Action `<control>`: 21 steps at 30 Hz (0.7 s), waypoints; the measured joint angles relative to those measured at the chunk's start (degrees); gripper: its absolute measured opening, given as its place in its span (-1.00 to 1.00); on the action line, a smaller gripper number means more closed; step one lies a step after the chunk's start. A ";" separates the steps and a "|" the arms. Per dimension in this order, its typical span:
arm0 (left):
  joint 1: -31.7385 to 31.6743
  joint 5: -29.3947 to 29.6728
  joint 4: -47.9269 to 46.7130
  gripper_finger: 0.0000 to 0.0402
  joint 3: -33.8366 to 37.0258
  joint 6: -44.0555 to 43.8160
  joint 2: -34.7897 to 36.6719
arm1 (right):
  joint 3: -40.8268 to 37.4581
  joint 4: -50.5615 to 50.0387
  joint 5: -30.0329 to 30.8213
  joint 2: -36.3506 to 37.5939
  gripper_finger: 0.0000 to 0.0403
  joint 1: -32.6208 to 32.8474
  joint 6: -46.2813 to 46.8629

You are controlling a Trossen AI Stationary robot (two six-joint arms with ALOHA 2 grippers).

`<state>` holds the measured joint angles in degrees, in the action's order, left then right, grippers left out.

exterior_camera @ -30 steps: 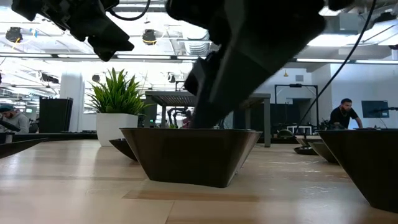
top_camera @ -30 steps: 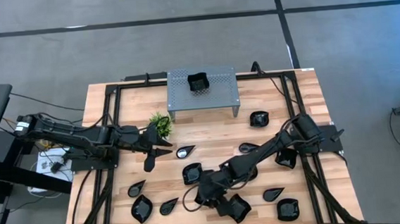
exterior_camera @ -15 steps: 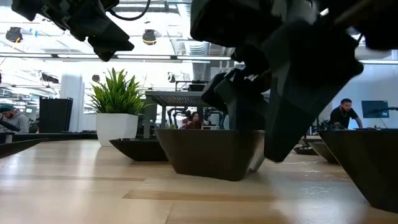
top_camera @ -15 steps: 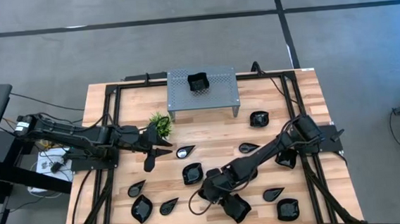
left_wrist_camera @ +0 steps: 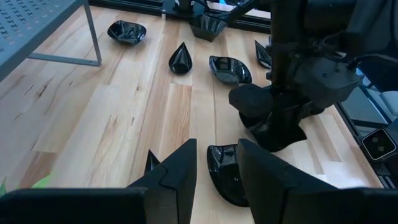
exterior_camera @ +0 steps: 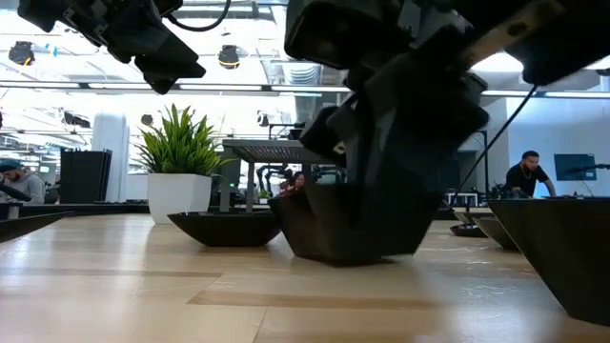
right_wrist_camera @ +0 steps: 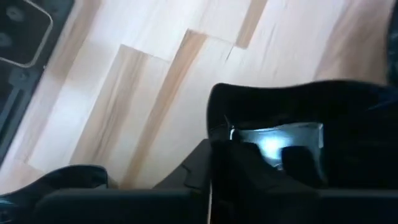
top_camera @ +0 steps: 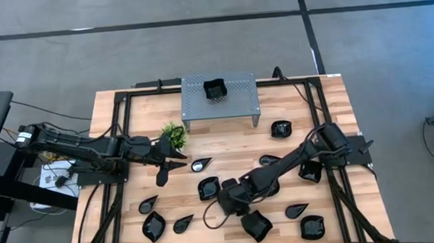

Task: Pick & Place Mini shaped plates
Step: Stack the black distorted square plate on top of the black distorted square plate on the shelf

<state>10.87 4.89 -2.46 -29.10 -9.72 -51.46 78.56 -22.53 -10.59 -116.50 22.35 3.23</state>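
Several glossy black mini shaped plates lie on the wooden table (top_camera: 226,148), among them a squarish one (top_camera: 209,188) and another (top_camera: 256,224) near the front edge. My right gripper (top_camera: 230,203) reaches in from the right to the table's middle front and is shut on one squarish plate (exterior_camera: 334,224), which the high view mostly hides under the gripper. My left gripper (top_camera: 175,164) hovers open above the table beside the small green plant (top_camera: 174,134), nothing between its fingers (left_wrist_camera: 174,180). My right gripper holds the squarish plate by its rim (right_wrist_camera: 249,93), coming down at a slant from the table's right. The gripper's own body hides the exact place of the fingers. The plate sits tilted, one side raised, its lower edge (exterior_camera: 357,257) at or just above the tabletop.
A grey perforated metal stand (top_camera: 219,98) at the far middle carries one black plate (top_camera: 214,89). More plates lie at the front left (top_camera: 154,227) and along the right (top_camera: 312,226). Black frame rails (top_camera: 119,144) run along both sides. People show in the room behind.
My right gripper has gone toward the table's far edge and a little right and has taken hold of the squarish plate. The plate, flat on the table a second ago, has slid away from the near edge and now stands tipped up.
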 joint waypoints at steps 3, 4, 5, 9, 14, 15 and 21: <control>0.01 0.00 -0.01 -0.41 -0.02 0.01 0.00 | 0.00 -0.28 0.02 1.06 -0.96 -0.29 -0.29; 0.00 0.00 -0.02 -0.41 -0.01 0.01 0.00 | 0.00 -0.38 0.00 1.40 -0.98 -0.46 -0.27; 0.00 0.00 -0.02 -0.41 -0.02 0.01 0.00 | 0.00 -0.39 0.00 1.81 -0.97 -0.48 -0.17; 0.01 -0.02 0.00 -0.41 -0.02 0.01 0.00 | 0.00 -1.34 0.04 4.80 -0.96 -0.82 0.96; 0.00 0.00 -0.02 -0.41 -0.02 0.01 0.00 | 0.00 -4.83 3.24 11.95 -0.98 -1.38 1.36; 0.00 -0.02 -0.02 -0.41 -0.02 0.01 0.00 | 0.00 -5.92 5.23 13.61 -0.98 -1.46 1.33; 0.02 0.00 0.42 -0.41 -0.03 0.39 0.00 | 0.00 -8.57 29.50 21.62 -0.98 -4.57 -9.12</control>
<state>10.89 4.89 -2.04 -29.13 -9.33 -51.46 78.56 -31.10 18.91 -94.87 17.79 -5.88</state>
